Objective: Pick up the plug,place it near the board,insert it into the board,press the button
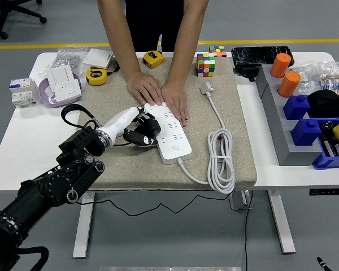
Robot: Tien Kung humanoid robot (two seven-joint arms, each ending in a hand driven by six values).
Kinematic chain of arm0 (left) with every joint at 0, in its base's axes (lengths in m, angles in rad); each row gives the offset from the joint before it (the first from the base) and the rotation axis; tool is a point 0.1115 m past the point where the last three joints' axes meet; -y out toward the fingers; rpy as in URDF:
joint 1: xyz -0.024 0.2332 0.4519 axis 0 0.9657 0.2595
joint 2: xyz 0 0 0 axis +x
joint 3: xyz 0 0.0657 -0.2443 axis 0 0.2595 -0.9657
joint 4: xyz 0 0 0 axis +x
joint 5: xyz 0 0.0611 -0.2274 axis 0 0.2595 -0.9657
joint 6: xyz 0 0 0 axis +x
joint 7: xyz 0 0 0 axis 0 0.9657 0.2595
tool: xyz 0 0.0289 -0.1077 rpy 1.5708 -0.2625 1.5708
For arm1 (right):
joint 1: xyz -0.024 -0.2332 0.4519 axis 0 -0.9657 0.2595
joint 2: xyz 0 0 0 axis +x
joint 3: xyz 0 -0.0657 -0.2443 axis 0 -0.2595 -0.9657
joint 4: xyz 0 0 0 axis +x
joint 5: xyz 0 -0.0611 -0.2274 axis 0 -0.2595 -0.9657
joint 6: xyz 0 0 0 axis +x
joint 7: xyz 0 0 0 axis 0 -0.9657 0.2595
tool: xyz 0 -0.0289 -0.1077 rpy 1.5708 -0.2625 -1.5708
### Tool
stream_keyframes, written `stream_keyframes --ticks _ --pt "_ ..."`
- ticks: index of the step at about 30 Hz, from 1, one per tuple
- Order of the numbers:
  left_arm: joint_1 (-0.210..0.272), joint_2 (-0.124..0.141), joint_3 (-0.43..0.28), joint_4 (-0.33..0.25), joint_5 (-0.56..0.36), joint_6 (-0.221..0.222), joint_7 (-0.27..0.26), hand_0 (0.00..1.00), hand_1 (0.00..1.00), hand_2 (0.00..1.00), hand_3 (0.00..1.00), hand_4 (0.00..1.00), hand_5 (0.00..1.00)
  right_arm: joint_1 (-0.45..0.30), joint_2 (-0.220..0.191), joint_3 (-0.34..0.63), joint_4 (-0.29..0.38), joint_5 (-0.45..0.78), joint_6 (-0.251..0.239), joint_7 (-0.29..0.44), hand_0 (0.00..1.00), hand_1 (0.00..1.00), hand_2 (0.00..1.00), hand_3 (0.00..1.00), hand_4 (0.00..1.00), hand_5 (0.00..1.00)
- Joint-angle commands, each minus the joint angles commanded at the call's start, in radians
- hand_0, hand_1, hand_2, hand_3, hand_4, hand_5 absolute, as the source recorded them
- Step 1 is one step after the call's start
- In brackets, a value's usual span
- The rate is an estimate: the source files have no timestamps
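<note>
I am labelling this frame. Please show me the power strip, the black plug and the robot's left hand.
power strip (pixel 173 137): head view, middle of its white top face.
black plug (pixel 142 133): head view, its dark body beside the strip.
left hand (pixel 130 123): head view, middle of the white hand.

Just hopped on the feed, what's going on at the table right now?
The robot's left hand is holding a black plug against the left side of the white power strip on the beige mat; whether it is seated I cannot tell. A person at the far side presses both hands on the strip's far end. The strip's own cord lies coiled to its right.
</note>
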Motion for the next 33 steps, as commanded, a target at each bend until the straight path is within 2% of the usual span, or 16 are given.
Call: stream_keyframes --ticks 1,2,8,9,12,15,19,20,26,27,30,33 --pt "0.002 0.0 -0.004 -0.012 -0.026 -0.01 -0.002 0.827 0.796 0.732 0.794 0.998 0.692 0.0 0.0 0.0 0.0 0.0 0.0 0.0 0.761 0.77 0.759 0.804 0.998 0.926" --pt "0.002 0.0 -0.009 -0.02 -0.05 -0.014 -0.004 0.998 0.998 0.936 0.896 0.998 0.998 0.0 0.0 0.0 0.0 0.001 -0.001 0.0 0.762 0.77 0.758 0.804 0.998 0.923" --pt "0.001 0.0 -0.037 -0.057 -0.117 0.01 -0.02 0.998 0.998 0.936 0.896 0.998 0.998 0.002 0.0 -0.005 0.0 0.006 0.0 0.001 0.762 0.77 0.758 0.804 0.998 0.923" --pt "0.003 0.0 -0.047 -0.067 -0.124 0.02 -0.021 0.998 0.998 0.98 0.932 0.998 0.998 0.002 0.0 -0.005 0.0 0.007 0.0 0.001 0.761 0.77 0.756 0.804 0.998 0.919" --pt "0.012 0.0 -0.072 -0.091 -0.129 0.04 -0.021 0.998 0.998 0.98 0.932 0.998 0.998 0.001 0.0 -0.002 0.0 0.005 -0.001 0.001 0.761 0.77 0.756 0.804 0.998 0.919" --pt "0.026 0.0 -0.107 -0.128 -0.129 0.068 -0.021 0.998 0.998 0.961 0.916 0.998 0.998 -0.001 0.001 0.001 0.0 0.001 -0.001 -0.001 0.762 0.769 0.755 0.803 0.998 0.92" --pt "0.058 0.0 -0.154 -0.214 -0.138 0.104 -0.018 0.998 0.998 0.961 0.916 0.998 0.998 -0.001 0.001 -0.001 0.0 0.003 -0.001 0.0 0.762 0.769 0.755 0.803 0.998 0.92" --pt "0.072 0.0 -0.168 -0.246 -0.15 0.117 -0.021 0.942 0.968 0.92 0.887 0.998 0.998 -0.001 0.001 -0.002 0.0 0.004 -0.001 0.001 0.762 0.767 0.755 0.804 0.998 0.918" --pt "0.177 0.0 -0.222 -0.434 -0.243 0.141 -0.03 0.942 0.968 0.92 0.887 0.998 0.998 -0.007 0.002 0.003 0.0 0.003 -0.002 0.002 0.762 0.767 0.755 0.804 0.998 0.918" --pt "0.212 0.0 -0.228 -0.486 -0.278 0.148 -0.035 0.913 0.964 0.917 0.896 0.998 0.998 -0.009 0.002 0.009 0.0 -0.003 -0.003 0.001 0.761 0.768 0.755 0.804 0.998 0.919" --pt "0.279 0.0 -0.225 -0.584 -0.345 0.163 -0.045 0.913 0.964 0.917 0.896 0.998 0.998 -0.013 0.002 0.017 0.0 -0.007 -0.004 0.001 0.761 0.768 0.755 0.804 0.998 0.919" --pt "0.37 0.024 -0.198 -0.685 -0.447 0.169 -0.058 0.924 0.96 0.925 0.903 0.998 0.998 -0.018 -0.001 0.029 0.0 -0.012 -0.005 0.001 0.761 0.767 0.754 0.803 0.998 0.919"
